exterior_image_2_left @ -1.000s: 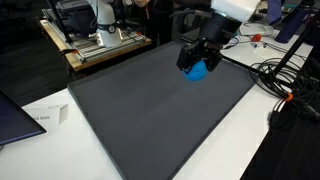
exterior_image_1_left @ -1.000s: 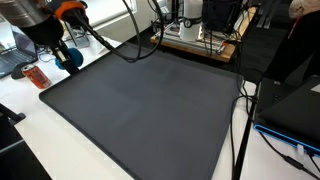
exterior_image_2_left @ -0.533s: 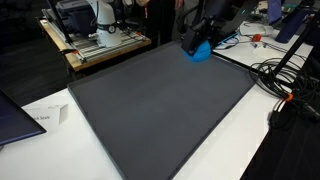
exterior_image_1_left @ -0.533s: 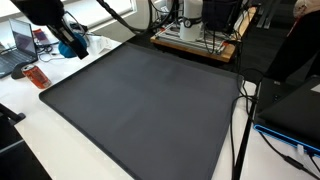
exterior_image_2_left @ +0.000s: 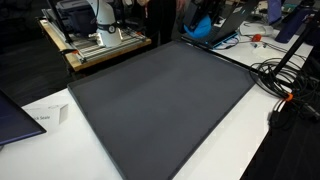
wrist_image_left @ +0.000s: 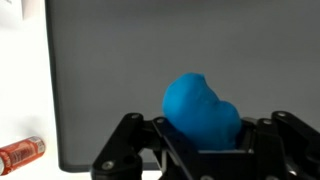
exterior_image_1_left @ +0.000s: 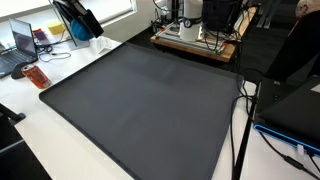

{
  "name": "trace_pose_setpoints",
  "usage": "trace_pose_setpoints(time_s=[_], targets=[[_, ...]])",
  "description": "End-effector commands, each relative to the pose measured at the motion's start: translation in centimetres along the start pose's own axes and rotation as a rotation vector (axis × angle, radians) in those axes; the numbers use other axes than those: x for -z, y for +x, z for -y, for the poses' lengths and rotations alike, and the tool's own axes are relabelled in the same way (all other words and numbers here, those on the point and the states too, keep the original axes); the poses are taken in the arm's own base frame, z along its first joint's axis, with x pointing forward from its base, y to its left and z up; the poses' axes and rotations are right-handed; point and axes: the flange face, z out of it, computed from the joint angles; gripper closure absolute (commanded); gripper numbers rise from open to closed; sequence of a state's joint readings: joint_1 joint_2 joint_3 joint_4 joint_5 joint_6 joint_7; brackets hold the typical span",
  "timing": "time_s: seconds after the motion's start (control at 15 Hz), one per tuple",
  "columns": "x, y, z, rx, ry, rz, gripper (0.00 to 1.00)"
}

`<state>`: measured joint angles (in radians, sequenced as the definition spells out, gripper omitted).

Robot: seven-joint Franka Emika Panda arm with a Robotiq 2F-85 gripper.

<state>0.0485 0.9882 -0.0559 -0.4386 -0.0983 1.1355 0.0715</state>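
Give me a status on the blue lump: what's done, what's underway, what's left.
Done: the hand is shut on the blue lump, and the lump is clear of the dark mat. In hand: the wrist view shows it carried above the mat, close to one edge. Left: the lump is not yet set down on any surface.
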Motion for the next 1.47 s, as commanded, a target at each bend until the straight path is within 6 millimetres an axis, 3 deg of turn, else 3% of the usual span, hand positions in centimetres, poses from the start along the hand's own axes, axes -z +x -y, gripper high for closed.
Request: trace_pose_setpoints(time_s=[0.0, 0.47, 0.8, 0.87, 0.93, 1.4], targets=[[0.1, -1.8, -0.4, 0.023, 0.053, 0.105, 1.0], [-3.5, -1.9, -1.2, 0.043, 0.068, 0.266, 1.0], [-7.4, 0.0, -1.3, 0.06, 0.084, 0.3, 1.0], [-8.1, 0.5, -1.3, 0.074, 0.086, 0.299, 0.75], [-8.8, 0.8, -1.2, 0.07, 0.074, 0.303, 0.74], [-12.4, 1.5, -1.5, 0.118, 0.013, 0.387, 0.27]])
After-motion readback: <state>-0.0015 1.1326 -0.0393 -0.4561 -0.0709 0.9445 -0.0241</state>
